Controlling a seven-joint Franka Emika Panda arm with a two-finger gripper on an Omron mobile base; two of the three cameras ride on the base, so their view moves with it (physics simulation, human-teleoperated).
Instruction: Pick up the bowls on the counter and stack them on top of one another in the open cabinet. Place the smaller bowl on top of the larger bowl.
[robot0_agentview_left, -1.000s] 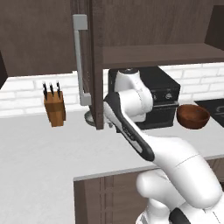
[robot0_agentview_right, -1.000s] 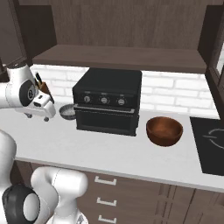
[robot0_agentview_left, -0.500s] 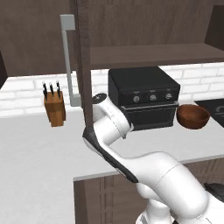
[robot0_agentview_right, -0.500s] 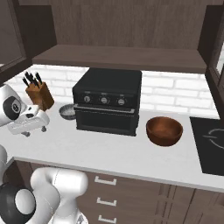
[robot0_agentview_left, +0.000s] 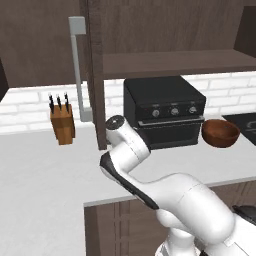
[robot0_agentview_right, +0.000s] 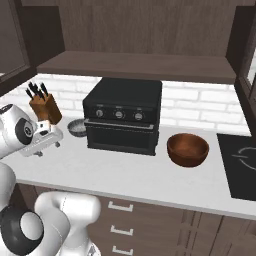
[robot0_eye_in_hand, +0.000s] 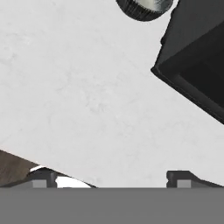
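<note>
Two bowls are sitting on the counter (robot0_agentview_right: 120, 172), and neither one is in the open cabinet (robot0_agentview_right: 135, 65) yet. The smaller bowl (robot0_agentview_right: 77, 127), grey and shallow, is resting just to the left of the black toaster oven (robot0_agentview_right: 124, 115), between it and the wooden knife block (robot0_agentview_right: 45, 109). The larger bowl (robot0_agentview_right: 187, 149), shiny and reddish-brown, is sitting well apart from it on the other side of the oven, near the dark cooktop (robot0_agentview_right: 239, 165). The gripper (robot0_eye_in_hand: 109, 177) is hanging low over bare counter, pointing down, and its two dark fingertips (robot0_eye_in_hand: 41, 178) are standing wide apart with nothing between them. It looks like it is getting ready to go for the small grey bowl, since that bowl is peeking in at the top edge of the hand view, next to the oven's corner. The big bowl probably needs to go on the shelf first, so that the small one can sit on top. The cabinet shelf (robot0_agentview_right: 135, 67) is waiting right above the oven, and its door (robot0_agentview_left: 92, 75) with the long grey handle (robot0_agentview_left: 78, 65) is swinging out wide on the left. The counter is looking pale, flat and smooth, with white brick wall (robot0_agentview_right: 200, 105) behind it and dark wood drawers (robot0_agentview_right: 125, 220) below.
</note>
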